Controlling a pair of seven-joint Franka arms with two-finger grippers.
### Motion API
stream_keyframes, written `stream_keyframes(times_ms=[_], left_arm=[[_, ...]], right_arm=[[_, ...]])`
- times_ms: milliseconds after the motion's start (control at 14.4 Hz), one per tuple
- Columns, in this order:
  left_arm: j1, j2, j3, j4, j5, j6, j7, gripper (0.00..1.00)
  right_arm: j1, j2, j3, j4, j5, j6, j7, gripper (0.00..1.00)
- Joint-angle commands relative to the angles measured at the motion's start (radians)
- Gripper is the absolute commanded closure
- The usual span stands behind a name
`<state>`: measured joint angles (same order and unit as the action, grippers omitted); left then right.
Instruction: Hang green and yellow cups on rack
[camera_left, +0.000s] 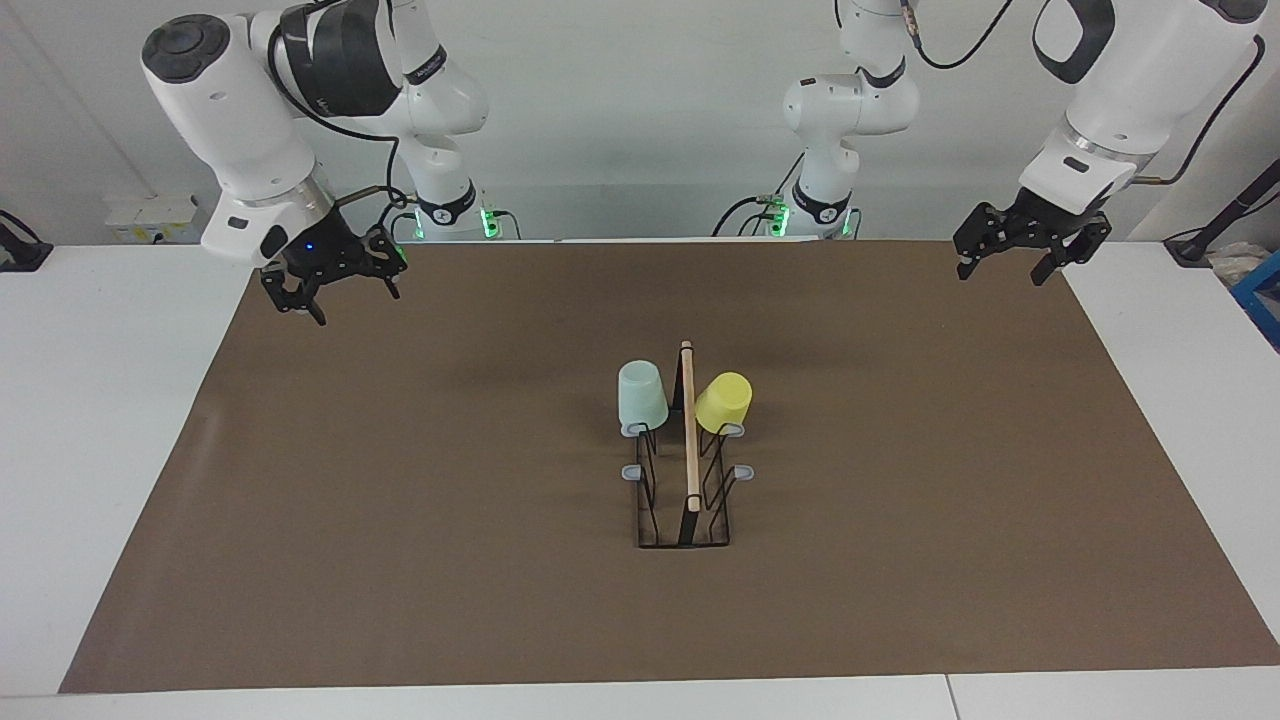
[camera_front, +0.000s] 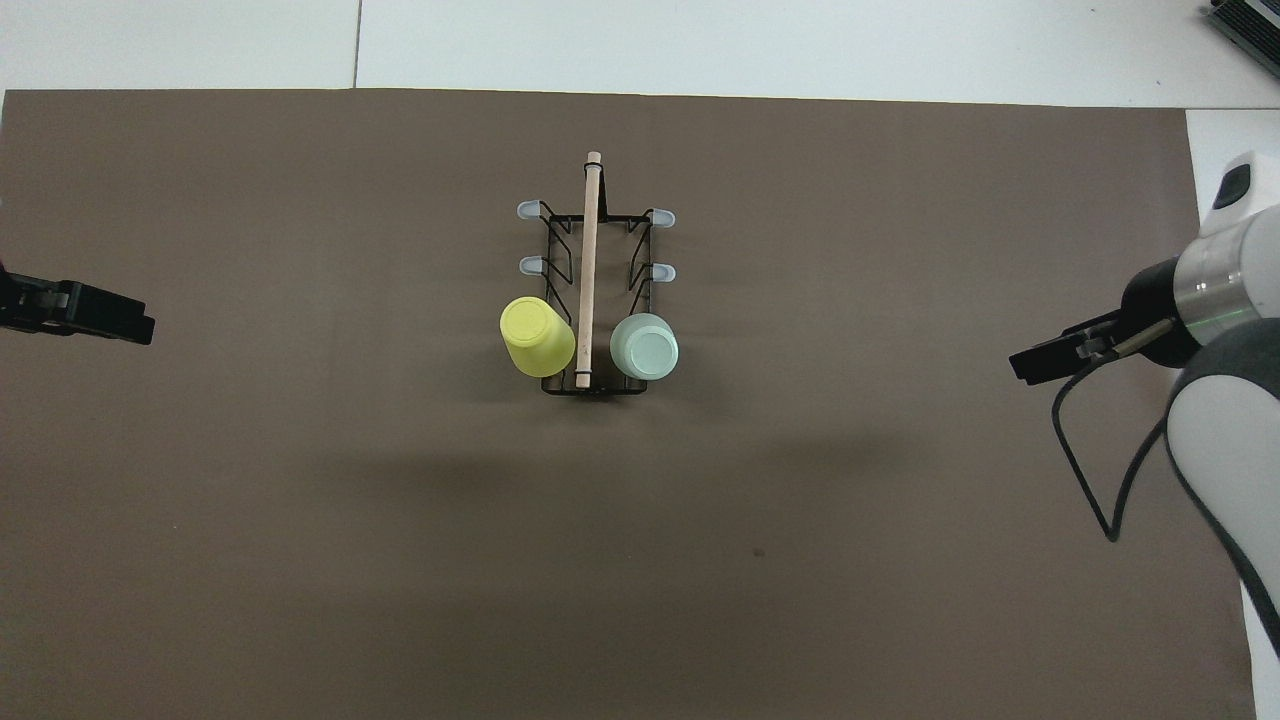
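Both cups already sit mouth-down on the rack (camera_left: 690, 500), on the pair of pegs at its end nearer the robots. By my reading no hanging remains, and any coming move would only be a check or a nudge. In the overhead view the wooden rod (camera_front: 589, 270) runs from 12 to 6 o'clock, straight away from the robots. The yellow cup (camera_front: 537, 336) is at the rod's 9 o'clock side, toward the left arm's end of the tabletop (camera_front: 700, 45), and leans outward a little. The green cup (camera_front: 645, 346) is at the rod's 3 o'clock side and stands nearly straight. The four other grey-tipped pegs (camera_front: 527, 209) are bare. The left claw (camera_left: 1003, 272) hangs at 9 o'clock from the rack in the overhead view, well apart from it, jaws spread wide and holding nothing. It is the nearer one to the yellow cup. The right claw (camera_left: 345, 300) hangs at 3 o'clock, also well apart, wide and empty, nearer to the green cup. Both arms wait over the edges of the brown mat (camera_left: 400, 500). The mat lies flat and plain over the white tabletop, with only the rack on it. A pale wall (camera_left: 620, 120) and trailing cables stand at the robots' end.
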<state>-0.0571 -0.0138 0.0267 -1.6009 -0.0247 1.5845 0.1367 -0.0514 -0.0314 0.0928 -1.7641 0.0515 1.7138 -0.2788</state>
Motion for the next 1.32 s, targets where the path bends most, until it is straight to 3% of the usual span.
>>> stream_keyframes(times_ms=[0,208,1248], left_arm=[[0.002,-0.014,0.002,-0.005,-0.008,-0.001,0.006,0.0],[0.003,-0.014,0.001,-0.004,-0.009,-0.008,0.007,0.0],[0.005,-0.015,0.01,-0.008,-0.041,0.0,0.009,0.0]], right_arm=[[0.028,-0.018,0.001,-0.024,-0.038,0.024,0.119,0.0],[0.074,-0.018,-0.005,-0.028,-0.039,0.024,0.217,0.0],[0.133,-0.016,-0.104,-0.028,-0.03,0.046,0.224,0.0]])
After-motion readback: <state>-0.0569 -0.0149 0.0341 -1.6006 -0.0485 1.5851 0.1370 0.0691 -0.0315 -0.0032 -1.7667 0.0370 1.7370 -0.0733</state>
